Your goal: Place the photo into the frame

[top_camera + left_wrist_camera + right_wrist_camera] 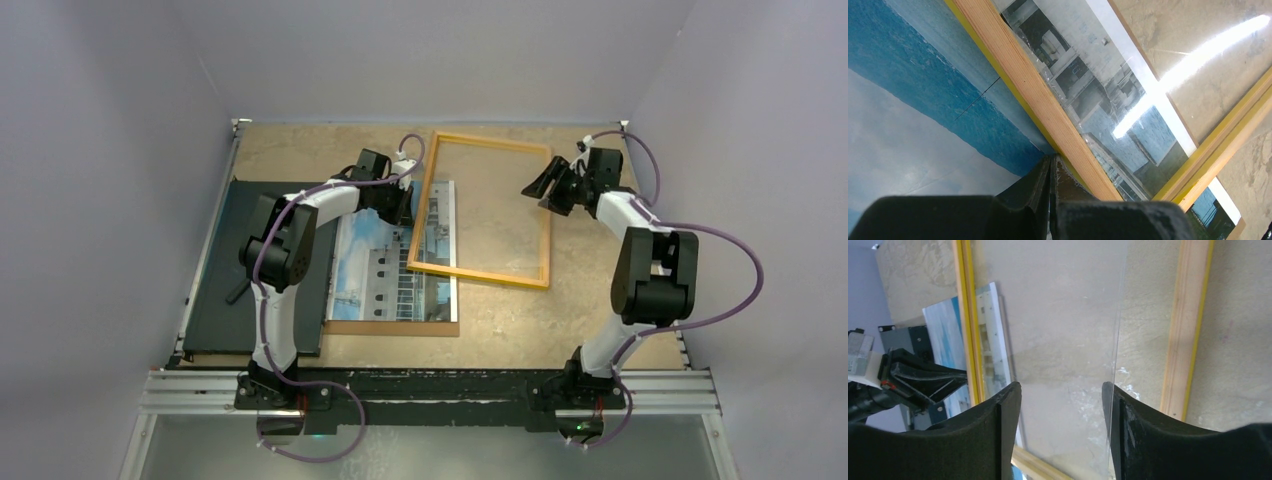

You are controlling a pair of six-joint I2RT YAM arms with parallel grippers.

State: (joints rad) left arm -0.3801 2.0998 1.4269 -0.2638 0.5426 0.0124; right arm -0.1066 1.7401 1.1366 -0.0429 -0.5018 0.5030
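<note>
The photo [385, 270] lies flat left of centre, with its building and blue sky facing up. The yellow-orange frame [545, 215] lies askew to its right, and the frame's left rail [1038, 95] crosses over the photo's [908, 130] right part. My left gripper [1050, 162] is shut, its tips low over the photo right beside that rail, with nothing between them. My right gripper [1061, 390] stands open above the clear pane [1063, 330], near the frame's right rail [1188, 325]. The pane's edge runs close by its right finger [1113, 405].
A black flat board [225, 260] lies along the table's left side, partly under the left arm. A brown backing board [400, 328] shows beneath the photo's near edge. Grey walls close in the table on the left, back and right.
</note>
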